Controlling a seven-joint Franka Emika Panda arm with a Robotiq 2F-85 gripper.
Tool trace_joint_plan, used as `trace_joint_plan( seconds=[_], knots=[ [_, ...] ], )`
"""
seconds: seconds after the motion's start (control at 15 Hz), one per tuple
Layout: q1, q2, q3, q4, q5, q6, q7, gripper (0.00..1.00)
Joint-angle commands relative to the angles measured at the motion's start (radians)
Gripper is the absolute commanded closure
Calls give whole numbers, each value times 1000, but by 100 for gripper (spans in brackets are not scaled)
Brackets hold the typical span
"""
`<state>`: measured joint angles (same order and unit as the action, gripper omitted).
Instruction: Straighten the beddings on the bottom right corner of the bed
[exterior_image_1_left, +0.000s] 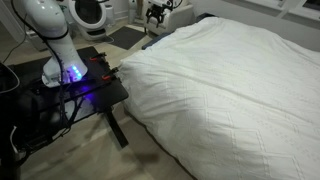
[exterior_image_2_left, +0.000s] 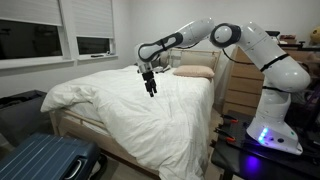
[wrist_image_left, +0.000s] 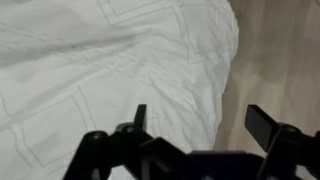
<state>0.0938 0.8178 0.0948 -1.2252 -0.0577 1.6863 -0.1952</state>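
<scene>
I see the fingers (wrist_image_left: 262, 122) spread wide apart in the wrist view, with nothing between them. Under them lie the beddings (wrist_image_left: 100, 70), and beside their edge is the wooden floor (wrist_image_left: 285, 50). In an exterior view the fingers (exterior_image_2_left: 151, 90) point down and hang above the edge of the bed (exterior_image_2_left: 72, 128), not touching the fabric. The beddings (exterior_image_2_left: 130, 115) cover the whole bed and hang over its near side in soft folds. Their long axis follows the bed, from the pillows (exterior_image_2_left: 195, 72) at the head towards the foot, near the blue suitcase (exterior_image_2_left: 45, 160). In an exterior view the beddings (exterior_image_1_left: 230, 85) look wrinkled, with one corner hanging near the black robot stand (exterior_image_1_left: 95, 90).
</scene>
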Motion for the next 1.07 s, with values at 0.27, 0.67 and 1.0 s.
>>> trace_joint_plan(
  seconds=[0.27, 0.67, 1.0],
  knots=[
    [16, 6, -60, -131, -93, 587, 54, 0],
    [75, 91, -213, -241, -192, 1072, 226, 0],
    [135, 173, -315, -276, -175, 1195, 346, 0]
  ],
)
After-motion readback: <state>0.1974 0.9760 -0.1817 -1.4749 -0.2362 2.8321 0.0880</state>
